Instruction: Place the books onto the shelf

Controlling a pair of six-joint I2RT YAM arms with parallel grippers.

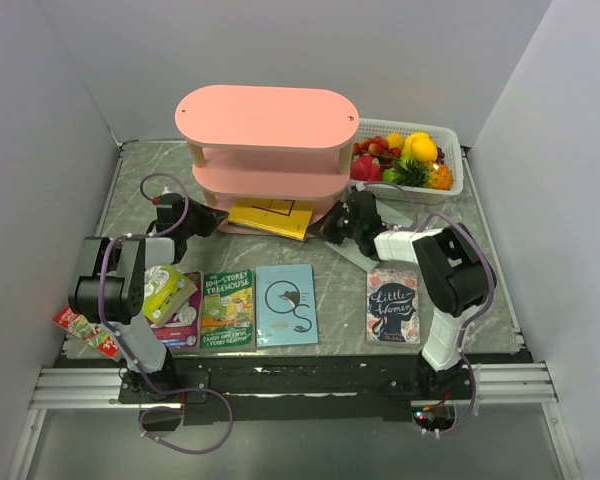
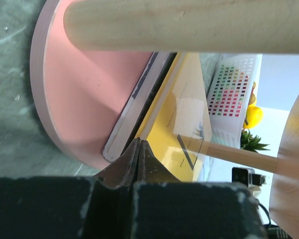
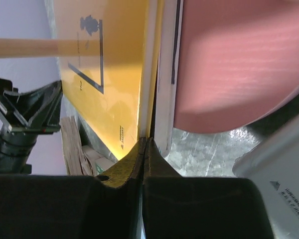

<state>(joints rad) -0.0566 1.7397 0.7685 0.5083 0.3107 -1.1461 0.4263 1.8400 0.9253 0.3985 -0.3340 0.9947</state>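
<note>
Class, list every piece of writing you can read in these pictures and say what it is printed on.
"104-STOREY TREEHOUSE": on the green book.
"Little Women": on the dark book.
Too small or blurred to read: print on the yellow book, the lime green book and the red book.

- The green book [image 1: 227,308] on the worktop reads "104-Storey Treehouse"; the smaller lines below the title are too small to read.
- The dark book [image 1: 392,305] reads "Little Women" in pale script.
- The small print on the yellow book [image 3: 97,99] is illegible.
</note>
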